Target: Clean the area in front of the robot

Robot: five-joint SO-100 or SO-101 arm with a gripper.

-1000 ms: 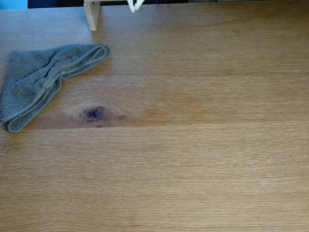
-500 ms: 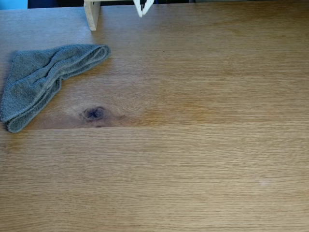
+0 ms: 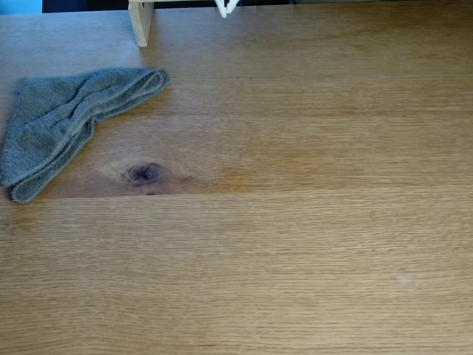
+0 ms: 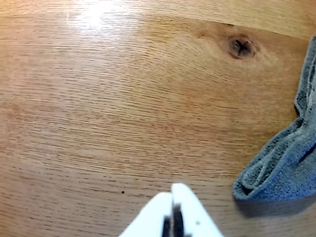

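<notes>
Light-brown oak tabletop (image 3: pixel 295 222) with one dark knot (image 3: pixel 143 173); white pincer (image 4: pixel 172 195) pressed together above it.

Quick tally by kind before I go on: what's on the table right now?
Grey cloth: 1, folded, at the left of the fixed view.
Pale wooden post: 1, at the top edge.
White gripper: 1, over the bare tabletop, fingertips together.
Total: 3

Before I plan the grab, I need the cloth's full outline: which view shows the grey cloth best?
The fixed view: the whole grey cloth lies folded at the table's left side, all edges visible. The wrist view catches just one folded end at its right edge, beside the shut gripper.
</notes>
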